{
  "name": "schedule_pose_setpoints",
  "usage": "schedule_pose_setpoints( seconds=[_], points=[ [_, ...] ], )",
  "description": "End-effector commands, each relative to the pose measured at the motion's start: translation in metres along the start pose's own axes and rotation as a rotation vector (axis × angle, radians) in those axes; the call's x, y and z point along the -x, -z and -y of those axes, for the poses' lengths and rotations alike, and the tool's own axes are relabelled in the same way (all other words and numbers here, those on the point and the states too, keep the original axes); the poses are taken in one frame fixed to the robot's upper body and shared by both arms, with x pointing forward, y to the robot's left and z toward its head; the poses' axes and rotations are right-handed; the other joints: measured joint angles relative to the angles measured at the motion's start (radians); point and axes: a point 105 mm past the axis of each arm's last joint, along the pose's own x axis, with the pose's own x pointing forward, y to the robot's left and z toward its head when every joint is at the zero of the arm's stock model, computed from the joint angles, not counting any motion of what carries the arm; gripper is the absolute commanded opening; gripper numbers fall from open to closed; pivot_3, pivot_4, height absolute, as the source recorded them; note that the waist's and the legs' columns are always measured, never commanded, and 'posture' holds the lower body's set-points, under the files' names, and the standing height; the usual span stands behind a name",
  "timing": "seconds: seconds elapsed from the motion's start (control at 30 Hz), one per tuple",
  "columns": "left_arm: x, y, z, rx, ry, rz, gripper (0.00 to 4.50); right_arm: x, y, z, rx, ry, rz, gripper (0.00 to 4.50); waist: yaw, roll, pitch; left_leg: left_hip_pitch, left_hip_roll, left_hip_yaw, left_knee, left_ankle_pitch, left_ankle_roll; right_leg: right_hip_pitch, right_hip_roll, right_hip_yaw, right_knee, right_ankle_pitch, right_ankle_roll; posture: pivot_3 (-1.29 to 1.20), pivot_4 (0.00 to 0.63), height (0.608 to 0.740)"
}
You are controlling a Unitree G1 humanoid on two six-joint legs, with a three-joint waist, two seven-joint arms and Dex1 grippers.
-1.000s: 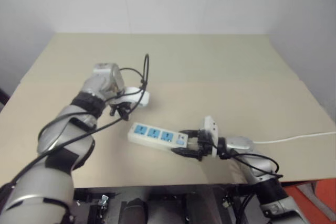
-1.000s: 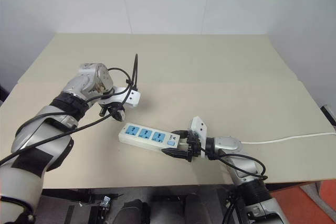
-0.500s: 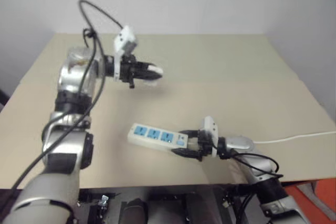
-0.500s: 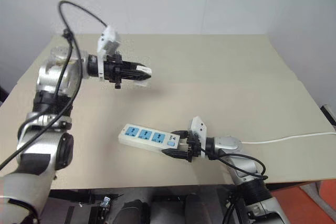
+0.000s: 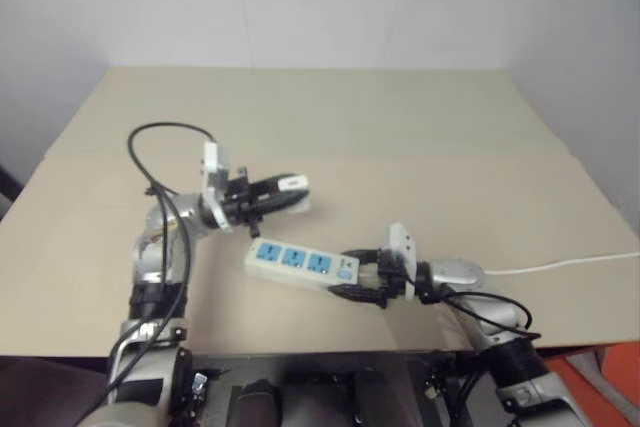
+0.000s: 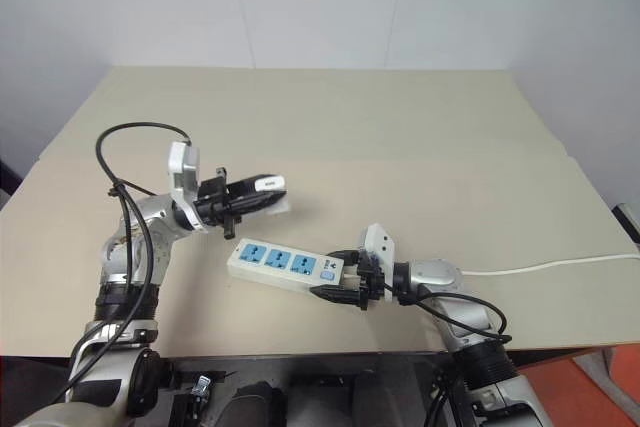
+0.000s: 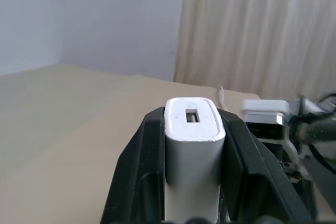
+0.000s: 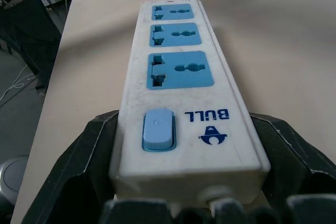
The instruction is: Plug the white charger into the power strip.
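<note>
Left eye view shows the left gripper (image 5: 285,189) has swung down from high over the beige desk (image 5: 420,137) and now hangs just above and beside the far end of the long white plastic power strip (image 5: 302,263) with three blue sockets. Its jaws are clenched on the small white rectangular plastic charger (image 7: 192,145), port end facing out. A second ago that arm was low by the desk; half a second ago it was raised well apart from the strip. The right gripper (image 5: 362,277) has not moved, its jaws wide around the strip's switch end, steadying it. Alignment over a socket seems the next need.
</note>
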Motion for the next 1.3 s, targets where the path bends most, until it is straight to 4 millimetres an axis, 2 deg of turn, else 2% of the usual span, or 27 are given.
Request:
schedule_pose_setpoints(
  seconds=[0.03, 0.23, 0.33, 0.53, 0.67, 0.87, 1.3],
  points=[
    [-0.002, 0.006, 0.008, 0.025, 0.128, -0.022, 1.03, -0.003, 0.006, -0.008, -0.011, -0.041, -0.026, 3.43, 0.000, 0.000, 0.000, 0.000, 0.000, 0.000, 0.000, 0.000, 0.000, 0.000, 0.000, 0.000, 0.000, 0.000, 0.000, 0.00, 0.150, 0.740],
    [-0.006, 0.012, 0.005, 0.166, 0.237, -0.033, 1.03, -0.002, 0.007, -0.008, -0.013, -0.040, -0.029, 3.43, 0.000, 0.000, 0.000, -0.001, 0.000, 0.000, 0.000, 0.000, 0.000, 0.000, 0.000, 0.000, 0.000, 0.000, 0.000, 0.00, 0.150, 0.740],
    [-0.009, 0.020, 0.000, 0.160, 0.236, -0.073, 1.03, -0.002, 0.008, -0.008, -0.012, -0.039, -0.032, 3.43, -0.001, 0.000, 0.000, -0.001, 0.000, 0.000, 0.000, 0.000, 0.000, -0.001, 0.000, 0.000, 0.000, 0.000, 0.000, 0.00, 0.150, 0.740],
    [-0.012, 0.018, 0.001, 0.330, 0.276, -0.010, 1.03, -0.002, 0.009, -0.009, -0.009, -0.039, -0.037, 3.43, -0.001, 0.000, 0.000, -0.002, 0.000, -0.001, 0.000, 0.000, 0.000, -0.001, 0.000, 0.000, 0.000, 0.000, 0.000, 0.00, 0.150, 0.740],
    [-0.013, 0.022, 0.004, 0.374, 0.294, -0.003, 1.03, -0.001, 0.009, -0.010, -0.012, -0.039, -0.037, 3.43, -0.001, 0.000, 0.000, -0.002, 0.000, -0.001, 0.000, 0.000, 0.000, -0.001, 0.000, 0.000, 0.000, 0.000, 0.000, 0.00, 0.150, 0.740],
    [-0.015, 0.034, 0.017, 0.380, 0.348, -0.058, 1.03, -0.002, 0.009, -0.010, 0.000, -0.043, -0.026, 3.43, -0.001, 0.000, 0.000, -0.002, 0.000, -0.001, 0.000, 0.000, 0.000, -0.001, 0.001, 0.000, 0.000, 0.000, 0.000, 0.00, 0.150, 0.740],
    [-0.012, 0.036, 0.023, 0.352, 0.371, -0.056, 1.03, -0.004, 0.007, -0.007, 0.193, -0.014, 0.043, 3.43, -0.004, 0.000, 0.000, -0.002, 0.000, -0.001, 0.000, 0.000, 0.000, -0.002, 0.001, 0.000, 0.000, 0.000, 0.000, 0.00, 0.150, 0.740]
  ],
)
